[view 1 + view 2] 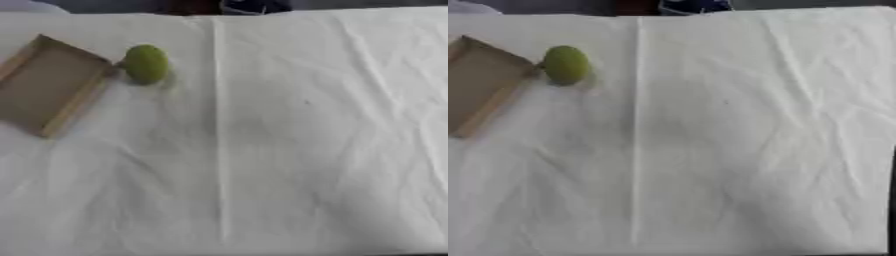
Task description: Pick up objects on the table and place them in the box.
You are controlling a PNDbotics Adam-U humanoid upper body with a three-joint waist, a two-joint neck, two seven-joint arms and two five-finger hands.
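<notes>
Neither robot hand shows in either view, so you cannot tell how their fingers stand. Far left on the white-covered surface [289, 150], the green fruit [145, 63] sits just beside the cardboard box [77, 100], upright, likely nearer your left arm

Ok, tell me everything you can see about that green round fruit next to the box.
The green, rounded, slightly egg-shaped fruit looks smooth and matte, yellowish-green all over, with a short stem on its left side, towards the box, and no markings that can be made out. It lies on the white wrinkled cloth at the far left of the table, outside the shallow brown cardboard box, right beside the box's far right corner; whether it touches the box is unclear. Nothing holds it, and no hand is in view.
</notes>
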